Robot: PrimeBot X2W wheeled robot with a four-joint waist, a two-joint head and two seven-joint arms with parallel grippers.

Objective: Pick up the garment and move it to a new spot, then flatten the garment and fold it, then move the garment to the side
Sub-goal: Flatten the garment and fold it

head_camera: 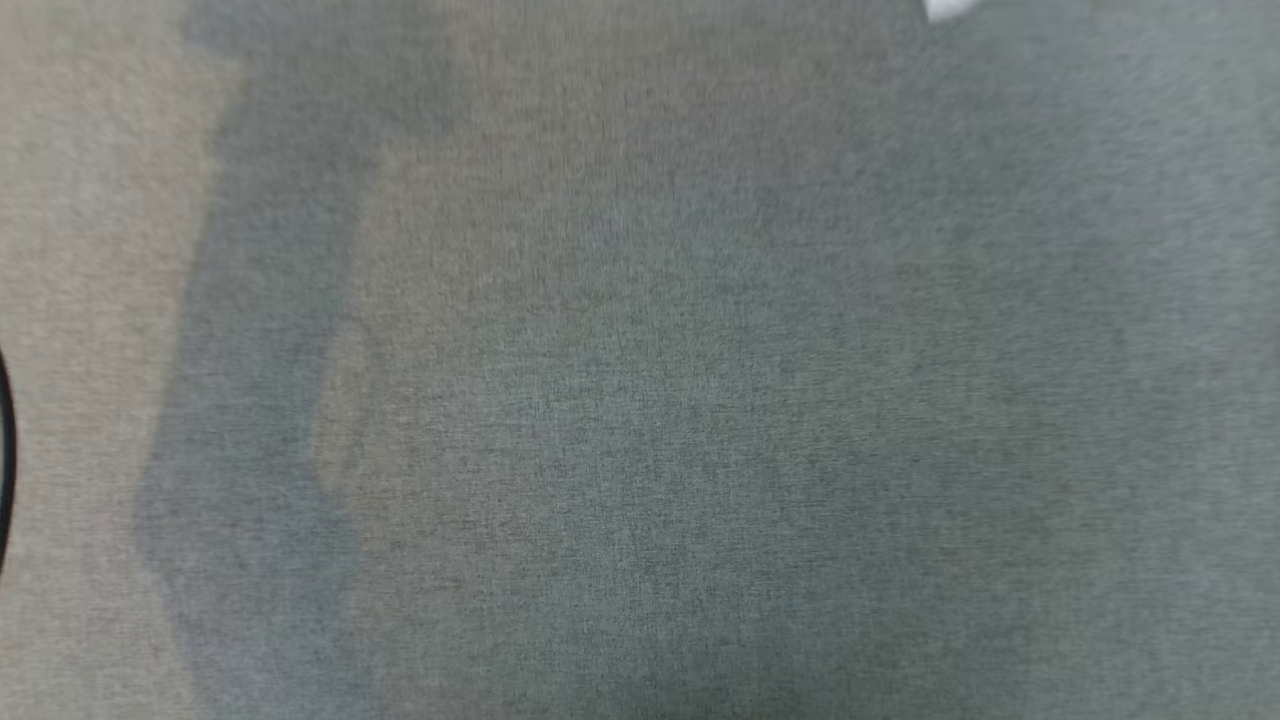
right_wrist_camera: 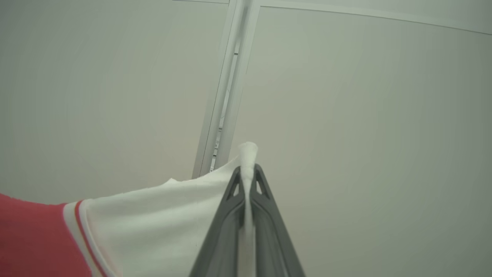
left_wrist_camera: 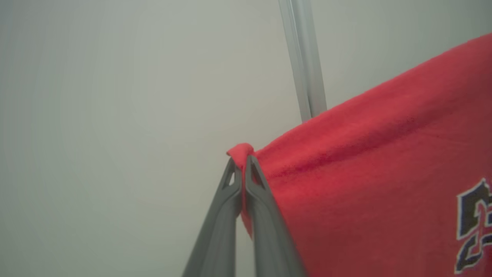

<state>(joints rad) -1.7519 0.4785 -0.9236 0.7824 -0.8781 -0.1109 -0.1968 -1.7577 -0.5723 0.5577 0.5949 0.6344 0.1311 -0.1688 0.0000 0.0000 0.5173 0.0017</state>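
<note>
1. Left wrist view: the left jaws are pinched fully together on a small fold of the garment (left_wrist_camera: pixel 365 173), a red, soft-napped cloth spreading from centre toward 3 and 5 o'clock.
2. Dark blue lettering (left_wrist_camera: pixel 474 227) with a white outline sits at 4 o'clock.
3. Right wrist view: the right jaws are clamped tight on the garment's white part (right_wrist_camera: pixel 153 227). A thin red stripe borders it, with red cloth at 8 o'clock.
4. Head view: a grey woven surface (head_camera: pixel 640 400), with a white scrap (head_camera: pixel 945 8) at 1 o'clock.

The garment's (left_wrist_camera: pixel 365 173) dark lettering (left_wrist_camera: pixel 474 227) runs off the right edge, unreadable; a white scrap (head_camera: pixel 945 8), perhaps cloth, is clipped at the head view's top.
</note>
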